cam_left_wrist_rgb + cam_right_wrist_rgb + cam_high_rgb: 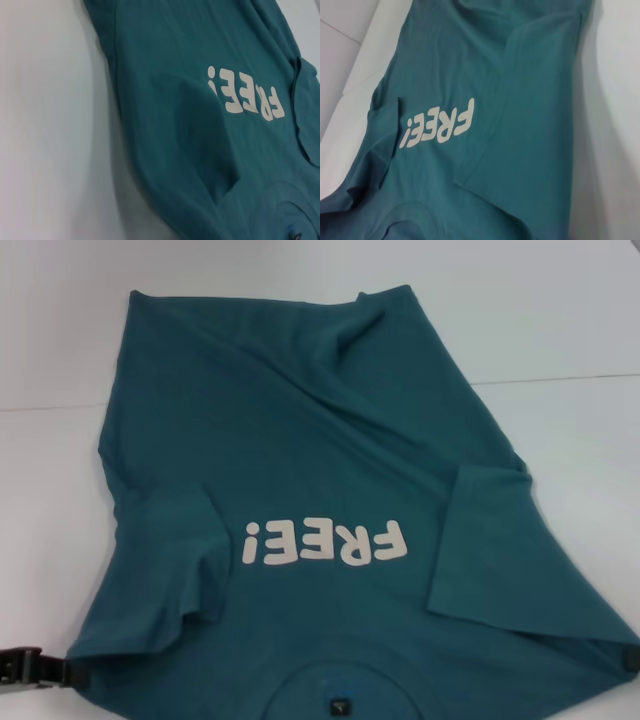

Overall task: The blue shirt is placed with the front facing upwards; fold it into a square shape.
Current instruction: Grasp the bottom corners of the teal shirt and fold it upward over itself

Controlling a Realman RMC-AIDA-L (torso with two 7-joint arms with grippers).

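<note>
Dark teal-blue cotton short-sleeved T-shirt (pixel 330 440) lies front-up on white worktop (pixel 560 320), collar nearest robot, hem at far side. White block letters "FREE!" (pixel 325 542) read upside-down from head camera. Both sleeves folded inward over chest — fabric creased diagonally across body. Left gripper (pixel 65 672) at near left shoulder corner of shirt, fingers pinching cloth edge. Right gripper (pixel 630 658) at near right shoulder corner — barely visible, fingers closed.
</note>
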